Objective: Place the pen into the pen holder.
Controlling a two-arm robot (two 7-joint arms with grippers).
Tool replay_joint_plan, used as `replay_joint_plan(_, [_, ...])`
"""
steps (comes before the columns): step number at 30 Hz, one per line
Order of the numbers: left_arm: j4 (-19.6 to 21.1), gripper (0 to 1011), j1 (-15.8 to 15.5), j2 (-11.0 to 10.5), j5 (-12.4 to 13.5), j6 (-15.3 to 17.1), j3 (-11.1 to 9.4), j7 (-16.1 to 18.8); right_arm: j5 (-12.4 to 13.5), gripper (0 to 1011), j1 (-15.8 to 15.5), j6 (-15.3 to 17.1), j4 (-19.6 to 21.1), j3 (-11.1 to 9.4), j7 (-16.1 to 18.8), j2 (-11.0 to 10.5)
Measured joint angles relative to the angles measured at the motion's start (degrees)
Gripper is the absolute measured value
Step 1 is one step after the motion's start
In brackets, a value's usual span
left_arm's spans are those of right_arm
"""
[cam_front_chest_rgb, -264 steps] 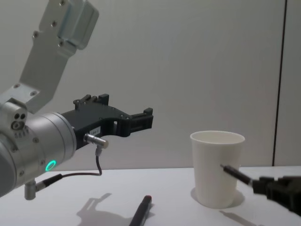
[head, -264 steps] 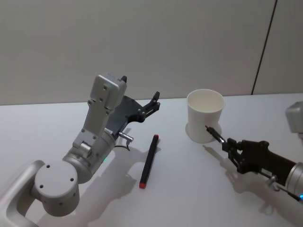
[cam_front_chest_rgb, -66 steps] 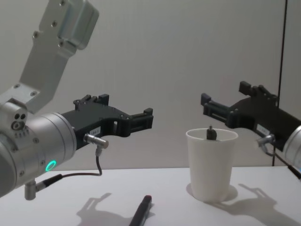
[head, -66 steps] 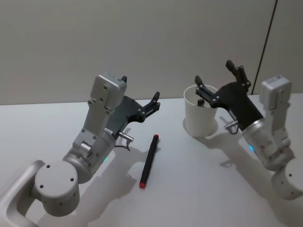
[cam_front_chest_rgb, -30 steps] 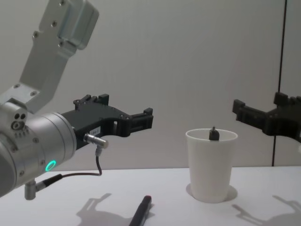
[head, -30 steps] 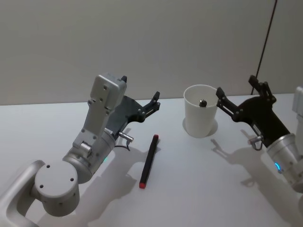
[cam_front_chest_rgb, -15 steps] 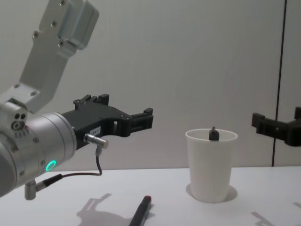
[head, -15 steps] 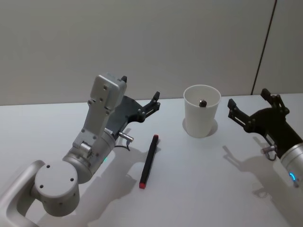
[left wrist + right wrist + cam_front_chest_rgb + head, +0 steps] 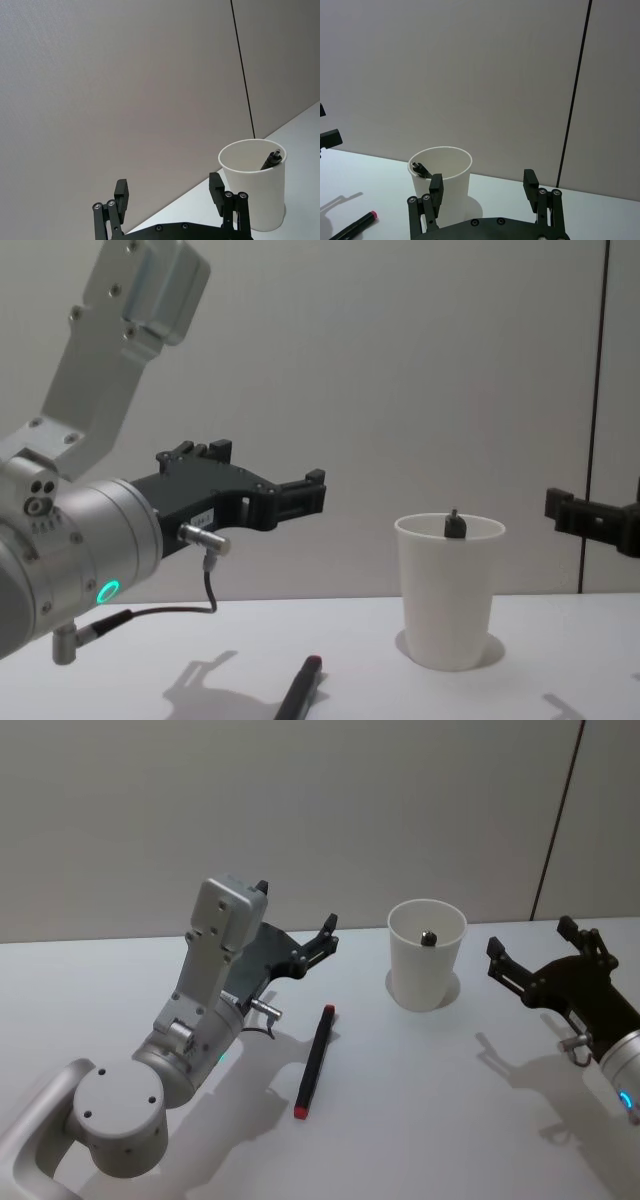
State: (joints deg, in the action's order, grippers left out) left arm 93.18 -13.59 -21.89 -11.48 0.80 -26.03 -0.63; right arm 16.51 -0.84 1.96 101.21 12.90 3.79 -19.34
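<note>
The pen holder [image 9: 427, 970] is a white paper cup standing upright on the white table, at the back and right of centre. A dark pen [image 9: 428, 936] leans inside it, its tip just above the rim [image 9: 453, 526]. My right gripper [image 9: 533, 942] hangs open and empty to the right of the cup, clear of it; its wrist view has the cup [image 9: 454, 182] at the left, behind the left finger. The left gripper [image 9: 298, 915] is held open in the air left of the cup [image 9: 255, 195], empty.
A second pen [image 9: 314, 1060], black with a red end, lies flat on the table in front of the left arm, also seen low in the chest view [image 9: 300, 692]. A plain wall stands close behind the table.
The right gripper, which earlier carried a pen to the cup and let it go inside, has drawn back to the right and away from the cup. The left arm has not moved.
</note>
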Motion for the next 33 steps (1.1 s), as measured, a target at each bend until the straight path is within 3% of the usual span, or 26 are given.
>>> replay_joint_plan(18, [0.77,1001,0.47,-0.3,-1.23,0.71,0.19,-1.0,0.0,1001,0.0,-0.01,0.03,0.04,0.02,0.01])
replay_joint_plan(33, [6.74,1001,4.37,-2.91,-4.49,5.76,0.48,0.02,-0.05,1001,0.0,-0.01,0.02,0.04,0.04,0.01])
